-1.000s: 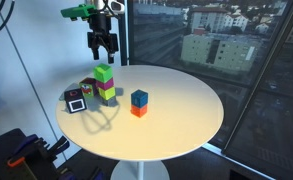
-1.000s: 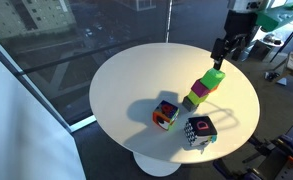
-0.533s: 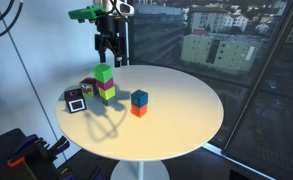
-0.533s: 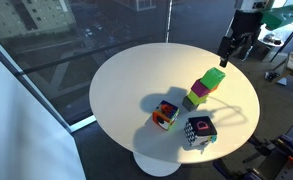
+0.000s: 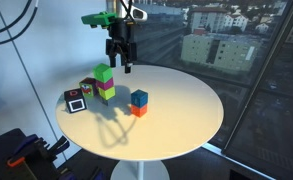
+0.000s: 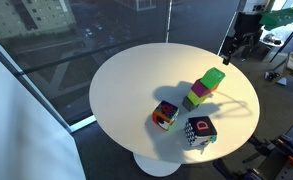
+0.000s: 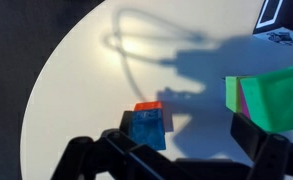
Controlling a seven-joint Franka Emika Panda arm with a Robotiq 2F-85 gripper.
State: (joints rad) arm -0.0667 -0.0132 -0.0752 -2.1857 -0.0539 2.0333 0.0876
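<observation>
My gripper [image 5: 120, 64] hangs open and empty above the round white table [image 5: 176, 125], also shown in an exterior view [image 6: 232, 48]. It is a little above and beside a leaning stack with a green block [image 5: 104, 73] on top of a purple block [image 5: 107, 89]. The stack shows in an exterior view [image 6: 213, 79] too. A blue block on an orange block [image 5: 139, 102] stands apart, near the table's middle. In the wrist view the blue block [image 7: 148, 128] lies between my open fingers [image 7: 186, 160], and the green block [image 7: 271, 95] is at the right.
A black-and-white patterned cube [image 5: 76, 100] sits by the stack near the table's edge, also seen in an exterior view [image 6: 199, 130] and the wrist view [image 7: 283, 14]. Large windows stand behind the table. Equipment lies on the floor [image 5: 26, 150].
My gripper has moved from right above the green block sideways toward the blue block and away from the stack. The blocks have not moved.
</observation>
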